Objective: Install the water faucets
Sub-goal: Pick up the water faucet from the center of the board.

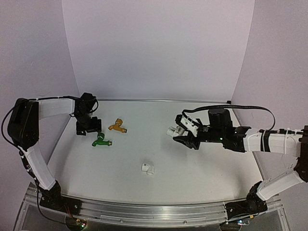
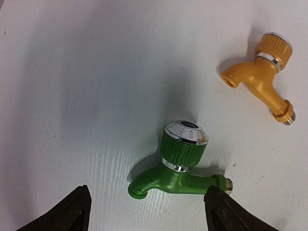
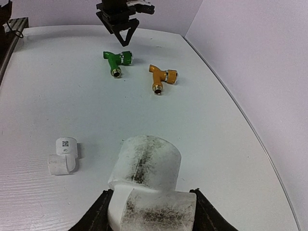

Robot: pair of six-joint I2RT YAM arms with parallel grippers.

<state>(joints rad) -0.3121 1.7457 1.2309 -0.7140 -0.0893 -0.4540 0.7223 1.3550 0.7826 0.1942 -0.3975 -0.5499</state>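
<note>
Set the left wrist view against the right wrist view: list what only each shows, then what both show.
Only left wrist: the green faucet's chrome-capped knob up close, its top facing the camera. Only right wrist: a soiled white fitting gripped in the right hand, a second white fitting lying on the table, the side wall. Both: the green faucet and the orange-yellow faucet lying apart on the white table, with the open left hand close to the green one.
</note>
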